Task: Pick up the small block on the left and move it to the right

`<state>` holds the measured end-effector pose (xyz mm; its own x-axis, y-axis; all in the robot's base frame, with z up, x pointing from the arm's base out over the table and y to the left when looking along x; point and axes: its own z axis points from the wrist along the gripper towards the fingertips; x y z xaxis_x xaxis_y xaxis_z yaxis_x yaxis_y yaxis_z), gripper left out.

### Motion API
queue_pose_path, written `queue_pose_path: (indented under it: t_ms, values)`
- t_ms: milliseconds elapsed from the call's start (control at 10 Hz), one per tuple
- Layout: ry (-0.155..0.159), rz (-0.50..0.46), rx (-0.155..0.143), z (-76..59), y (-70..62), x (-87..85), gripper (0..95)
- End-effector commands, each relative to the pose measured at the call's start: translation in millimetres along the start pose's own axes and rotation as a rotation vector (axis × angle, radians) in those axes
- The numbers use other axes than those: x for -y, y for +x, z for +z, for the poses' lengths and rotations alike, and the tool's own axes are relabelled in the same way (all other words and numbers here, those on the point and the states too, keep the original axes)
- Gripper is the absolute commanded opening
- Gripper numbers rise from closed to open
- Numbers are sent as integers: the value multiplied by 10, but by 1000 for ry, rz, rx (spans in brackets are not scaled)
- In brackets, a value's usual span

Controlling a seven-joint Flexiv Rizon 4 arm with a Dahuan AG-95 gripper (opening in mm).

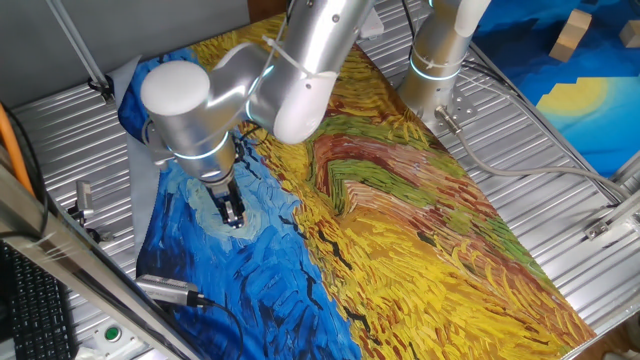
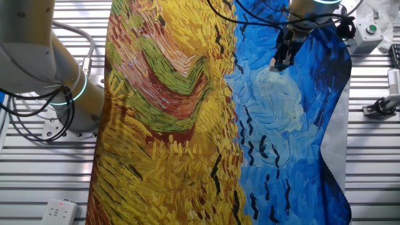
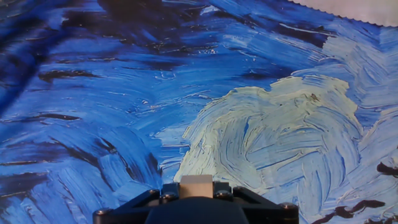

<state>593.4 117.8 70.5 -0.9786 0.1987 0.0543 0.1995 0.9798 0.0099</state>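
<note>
The small block is a tiny pale tan cube held between my two black fingers at the bottom of the hand view. My gripper is shut on it, low over the pale swirl on the blue part of the painted cloth. In the other fixed view the gripper hangs at the upper right over the same swirl, and a pale speck at its tip is the block. I cannot tell whether the block touches the cloth.
A larger tan wooden block stands on another blue cloth at the far right. A silver cylinder lies near the cloth's front left corner. A second arm's base stands behind the cloth. Ribbed metal table surrounds the cloth.
</note>
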Motion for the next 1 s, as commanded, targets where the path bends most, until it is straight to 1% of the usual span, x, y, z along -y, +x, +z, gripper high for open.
queue_pose_path:
  t_ms: [100,200,300,600,700,800,1000]
  values:
    - [21,-17,36,-2,5,2,0]
    - [22,-31,37,-2,5,2,0]
    - [15,-38,35,-2,5,2,0]
    - [-19,-105,19,-2,5,2,0]
    - [-56,-109,14,-2,5,2,0]
    - [-63,-107,13,-2,5,2,0]
    - [-58,-90,17,-2,5,2,0]
